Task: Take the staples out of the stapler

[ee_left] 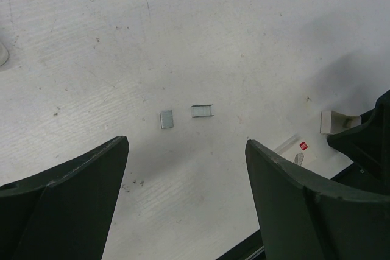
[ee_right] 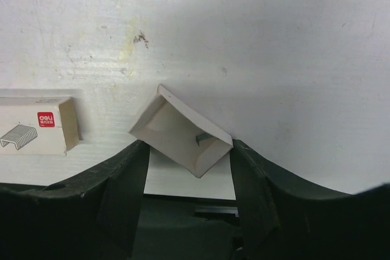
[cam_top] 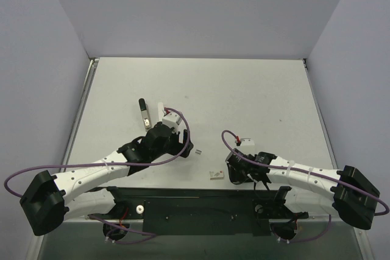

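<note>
- Between the fingers of the left claw [ee_left: 186, 144], spread wide and holding nothing, lies bare table [ee_left: 256, 22]. Just beyond the tips sit the staples [ee_left: 166, 119], two short grey strips side by side, apart from each other and touched by neither finger.
- Only the left wrist view shows the strips as two pieces. From overhead they are one small speck near the table's middle, to the right of the left claw.
- The stapler [cam_top: 144, 114] can be made out in the overhead view alone. It is a slim dark-and-silver bar lying on the table just beyond the left claw, a little to its left, well apart from the staples.
- The right claw [ee_right: 189, 145] is closed partway on a small open white tray [ee_right: 177, 127]. The tray is turned so one corner points back between the fingers, and its two sides meet them.
- Only the right wrist view looks into that tray, where a short grey strip [ee_right: 203, 138] rests against one wall.
- Left of the tray in that view lies a staple box [ee_right: 36, 127] with a red label and a drawing of staples, flat on the table and apart from the claw.
- Overhead, the box is a pale patch just left of the right claw, and the tray cannot be made out. The left wrist view catches both at its right edge, beside the dark right claw.
</note>
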